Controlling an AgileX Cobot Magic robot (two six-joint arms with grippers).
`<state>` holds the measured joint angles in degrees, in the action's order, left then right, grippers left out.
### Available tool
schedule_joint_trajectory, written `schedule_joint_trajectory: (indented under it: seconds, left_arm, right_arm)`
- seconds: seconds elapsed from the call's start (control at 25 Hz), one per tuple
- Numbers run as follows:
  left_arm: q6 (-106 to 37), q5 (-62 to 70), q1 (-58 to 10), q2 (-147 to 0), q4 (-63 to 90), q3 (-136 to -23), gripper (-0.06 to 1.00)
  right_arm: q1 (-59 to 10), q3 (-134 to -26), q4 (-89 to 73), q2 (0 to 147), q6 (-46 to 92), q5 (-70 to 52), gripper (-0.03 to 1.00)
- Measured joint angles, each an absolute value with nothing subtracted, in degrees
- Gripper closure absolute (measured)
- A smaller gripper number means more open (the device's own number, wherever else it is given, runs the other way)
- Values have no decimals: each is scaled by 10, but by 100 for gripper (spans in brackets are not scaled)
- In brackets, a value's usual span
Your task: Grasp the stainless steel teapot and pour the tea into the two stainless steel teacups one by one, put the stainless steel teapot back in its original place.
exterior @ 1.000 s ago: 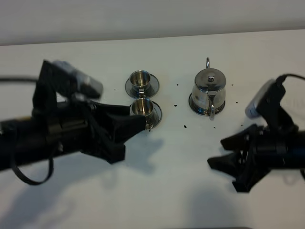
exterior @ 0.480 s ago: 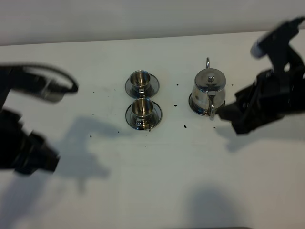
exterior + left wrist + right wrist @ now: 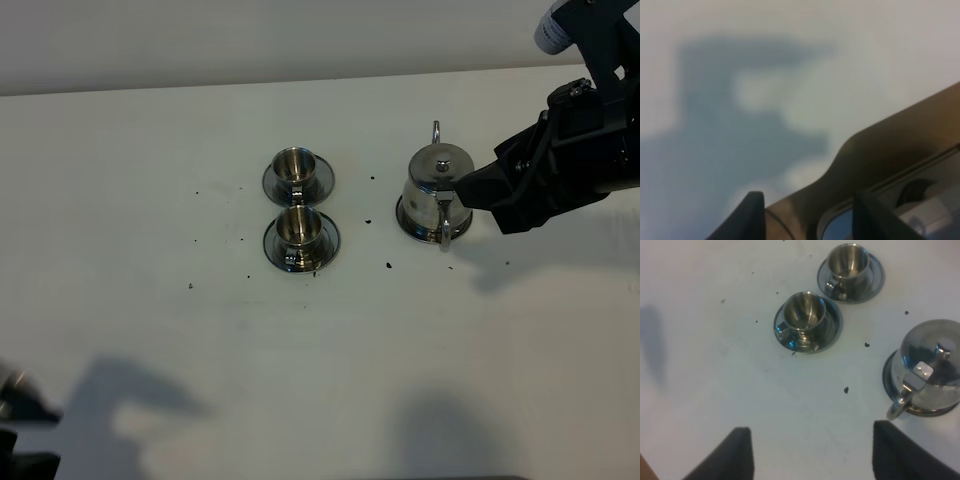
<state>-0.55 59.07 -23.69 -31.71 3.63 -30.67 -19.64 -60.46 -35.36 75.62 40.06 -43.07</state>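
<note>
The stainless steel teapot (image 3: 438, 185) stands upright on its wide saucer (image 3: 402, 222), right of centre, with its loop handle (image 3: 444, 232) facing the table's front. My right gripper (image 3: 486, 206) hovers open just right of the pot, pointing at it, nothing between its fingers. In the right wrist view the teapot (image 3: 932, 365) is apart from the open right gripper (image 3: 815, 455). Two teacups (image 3: 295, 163) (image 3: 297, 226) sit on saucers left of the pot, one behind the other. The left gripper (image 3: 810, 220) is open; in the high view it barely shows at the front left corner (image 3: 20, 425).
Small dark specks (image 3: 388, 265) lie scattered on the white table (image 3: 200, 300) around the cups and pot. A blurred brown edge (image 3: 890, 150) crosses the left wrist view. The table's far edge (image 3: 200, 85) runs behind the cups.
The left arm has pulled back from beside the cups to the front left corner. The right arm has swung from the front right up to the teapot's right side, staying open.
</note>
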Motion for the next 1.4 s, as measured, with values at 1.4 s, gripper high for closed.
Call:
schedule_joint_trajectory:
  seconds: [1.4]
  left_arm:
    - [-71,607,42,0,69,-291,51]
  right_arm:
    - [-196,-606,-391,756,398,-405,46]
